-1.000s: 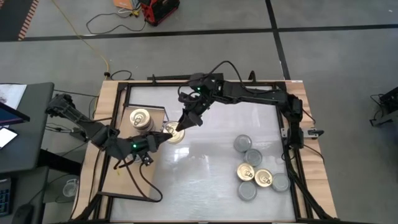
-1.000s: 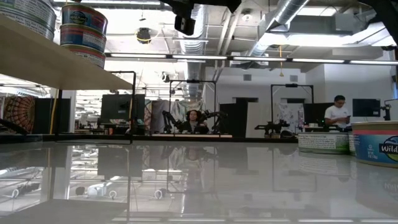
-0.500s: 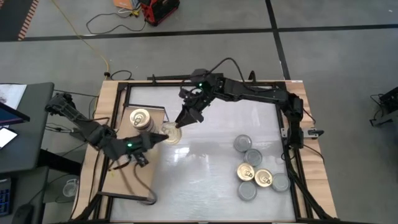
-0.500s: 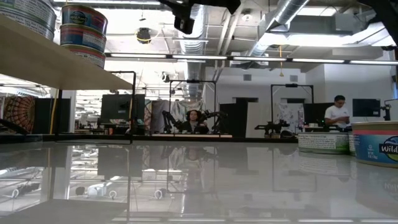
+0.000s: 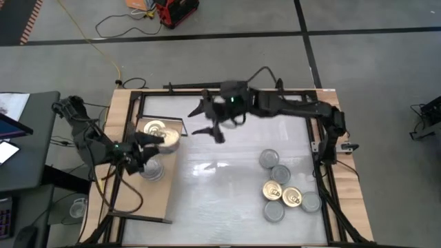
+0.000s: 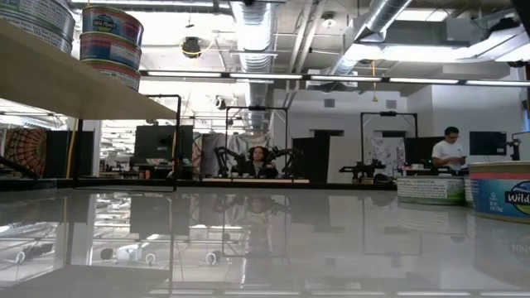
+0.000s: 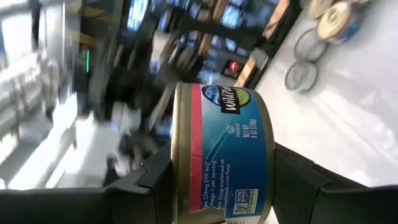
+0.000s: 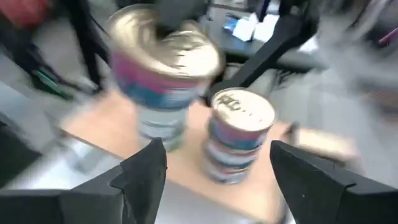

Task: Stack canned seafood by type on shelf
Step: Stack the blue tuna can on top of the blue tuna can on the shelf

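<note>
My left gripper (image 5: 149, 161) is shut on one tin of canned seafood (image 7: 227, 143), blue and red labelled with a gold rim, over the far part of the shelf (image 5: 138, 196). The shelf is a light wooden board in a black frame at the table's left. Two stacks of tins (image 5: 157, 129) (image 5: 170, 140) stand on the shelf's far part. In the right wrist view they show as a gold-topped stack (image 8: 165, 68) and a lower one (image 8: 239, 130). My right gripper (image 5: 210, 132) hangs open just right of the stacks, holding nothing. My left gripper pinches the tin between its two fingers, one on the gold-rimmed flat end (image 7: 180, 158) and the other on the opposite flat end (image 7: 270, 162). The fingers reach in about level from the table's left. The tin is tilted in the hold; whether it touches the shelf does not show.
Several more tins (image 5: 282, 189), gold-topped and silver-topped, lie in a cluster on the white tabletop at the right. In the low view the shelf (image 6: 83, 87) with stacked tins (image 6: 112, 45) shows at the upper left. People sit in the room behind.
Both grippers met at one tin beside the stacks. My right gripper has let go, risen and drawn back toward the table's far side, rolling as it went. My left gripper has carried the tin toward the table's left edge, over the shelf, rolling too.
</note>
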